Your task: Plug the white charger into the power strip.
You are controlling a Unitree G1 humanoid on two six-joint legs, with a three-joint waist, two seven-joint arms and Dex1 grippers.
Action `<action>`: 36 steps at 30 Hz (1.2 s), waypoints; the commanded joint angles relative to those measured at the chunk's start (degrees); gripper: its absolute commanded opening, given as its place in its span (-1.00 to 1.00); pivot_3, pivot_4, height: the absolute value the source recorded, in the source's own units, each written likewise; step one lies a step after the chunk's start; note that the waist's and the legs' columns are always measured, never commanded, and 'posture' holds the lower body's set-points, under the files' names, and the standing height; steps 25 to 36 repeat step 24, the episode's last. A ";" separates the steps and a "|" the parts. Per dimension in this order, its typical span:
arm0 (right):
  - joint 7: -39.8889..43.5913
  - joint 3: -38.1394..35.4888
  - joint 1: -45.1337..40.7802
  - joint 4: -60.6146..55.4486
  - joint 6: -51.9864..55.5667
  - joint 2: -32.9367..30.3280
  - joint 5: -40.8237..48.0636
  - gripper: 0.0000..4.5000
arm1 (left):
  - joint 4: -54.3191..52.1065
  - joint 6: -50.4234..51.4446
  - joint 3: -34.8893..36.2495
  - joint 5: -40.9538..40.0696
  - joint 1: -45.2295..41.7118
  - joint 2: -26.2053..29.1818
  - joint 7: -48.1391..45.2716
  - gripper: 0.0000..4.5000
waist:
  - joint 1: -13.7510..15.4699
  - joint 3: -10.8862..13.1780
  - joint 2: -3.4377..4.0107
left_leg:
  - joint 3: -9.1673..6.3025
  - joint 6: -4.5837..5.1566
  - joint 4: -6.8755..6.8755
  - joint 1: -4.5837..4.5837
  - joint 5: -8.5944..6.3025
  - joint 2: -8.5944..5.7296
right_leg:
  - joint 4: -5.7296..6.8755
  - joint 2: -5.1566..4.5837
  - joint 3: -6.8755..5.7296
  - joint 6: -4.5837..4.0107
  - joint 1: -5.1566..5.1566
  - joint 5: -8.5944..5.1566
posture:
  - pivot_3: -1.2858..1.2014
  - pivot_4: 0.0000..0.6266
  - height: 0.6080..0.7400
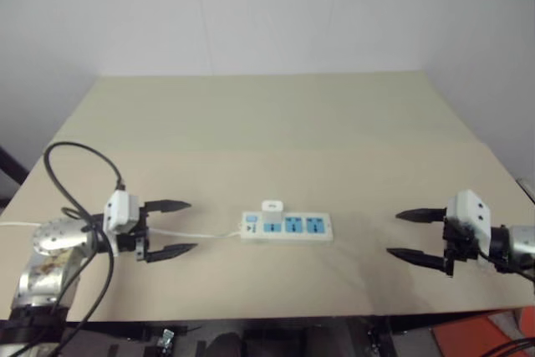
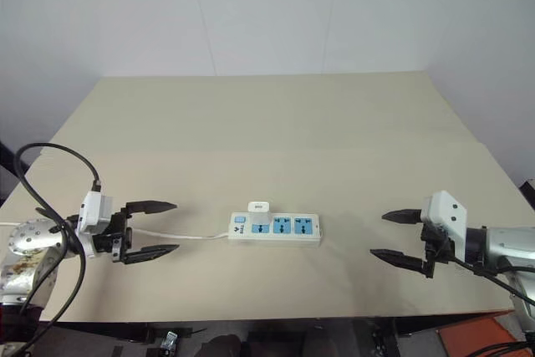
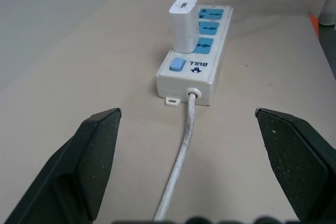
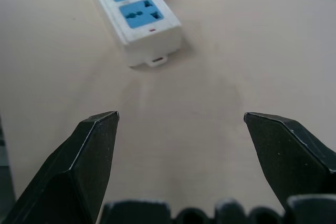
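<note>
Left tool (image 1: 171,227) and right tool (image 1: 415,234) wide open, empty; one white charger (image 3: 182,24) in one three-socket power strip (image 1: 288,227).

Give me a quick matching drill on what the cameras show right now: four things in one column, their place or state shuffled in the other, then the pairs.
Things
1. white charger
2. power strip
3. left gripper
4. right gripper

Places or states
A. jaws open, empty, off the strip's switch and cord end
B. lying flat mid-table
C. standing upright in the socket next to the blue switch
D. jaws open, empty, off the strip's far end

Pairs: 1-C, 2-B, 3-A, 4-D
</note>
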 commanded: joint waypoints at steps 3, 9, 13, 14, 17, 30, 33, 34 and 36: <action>-1.11 -1.32 0.45 0.37 -1.35 -0.98 -1.67 1.00 | -0.63 0.14 -0.31 0.06 -1.10 0.29 0.92 0.99 | 0.04 0.01 0.00 | 0.00 0.00 0.00 0.00 0.00 0.00 | 0.00 0.00 0.00 0.00 0.00 0.00 | 0.03 -0.52 1.00; -1.83 -2.54 2.64 -2.76 0.78 -1.72 -0.72 1.00 | -3.10 1.45 1.28 -1.20 1.81 1.19 1.60 0.99 | -0.02 0.07 0.03 | 0.01 0.00 0.00 -0.02 0.00 0.02 | -0.02 -0.04 0.02 0.00 0.00 0.00 | 0.03 -0.52 1.00; -2.25 -2.41 2.47 -3.24 1.56 -2.33 -0.97 1.00 | -3.04 1.17 0.90 -0.85 1.96 0.93 2.05 0.99 | 0.01 0.08 0.02 | 0.04 0.00 0.00 0.03 0.00 0.04 | 0.00 -0.01 0.04 0.01 0.03 0.00 | 0.03 -0.52 1.00; -2.33 -2.41 2.56 -3.26 1.60 -2.39 -1.08 1.00 | -3.03 0.97 0.78 -0.73 2.02 0.83 2.11 0.99 | 0.03 0.08 0.02 | 0.04 0.00 0.00 0.03 0.00 0.03 | 0.00 -0.01 0.04 0.01 0.03 -0.01 | 0.03 -0.52 1.00; -2.40 -2.56 2.48 -4.07 2.88 -3.00 -0.88 1.00 | -3.02 0.89 0.33 -0.47 1.79 0.27 2.82 0.99 | 0.05 0.08 0.02 | 0.04 0.00 0.00 0.00 0.00 0.02 | -0.02 -0.02 0.04 0.00 0.01 0.00 | 0.03 -0.52 1.00; -2.04 -3.41 2.81 -4.11 3.21 -3.99 -0.72 1.00 | -3.53 1.25 0.09 -1.29 1.94 -0.14 2.89 0.99 | 0.05 0.09 0.02 | 0.04 0.00 0.00 0.00 0.00 0.02 | -0.01 -0.01 0.03 0.00 0.02 0.00 | 0.03 -0.52 1.00; -2.04 -3.41 2.81 -4.11 3.21 -3.99 -0.72 1.00 | -3.53 1.25 0.09 -1.29 1.94 -0.14 2.89 0.99 | 0.05 0.09 0.02 | 0.04 0.00 0.00 0.00 0.00 0.02 | -0.01 -0.01 0.03 0.00 0.02 0.00 | 0.03 -0.52 1.00; -2.04 -3.41 2.81 -4.11 3.21 -3.99 -0.72 1.00 | -3.53 1.25 0.09 -1.29 1.94 -0.14 2.89 0.99 | 0.05 0.09 0.02 | 0.04 0.00 0.00 0.00 0.00 0.02 | -0.01 -0.01 0.03 0.00 0.02 0.00 | 0.03 -0.52 1.00; -2.04 -3.41 2.81 -4.11 3.21 -3.99 -0.72 1.00 | -3.53 1.25 0.09 -1.29 1.94 -0.14 2.89 0.99 | 0.05 0.09 0.02 | 0.04 0.00 0.00 0.00 0.00 0.02 | -0.01 -0.01 0.03 0.00 0.02 0.00 | 0.03 -0.52 1.00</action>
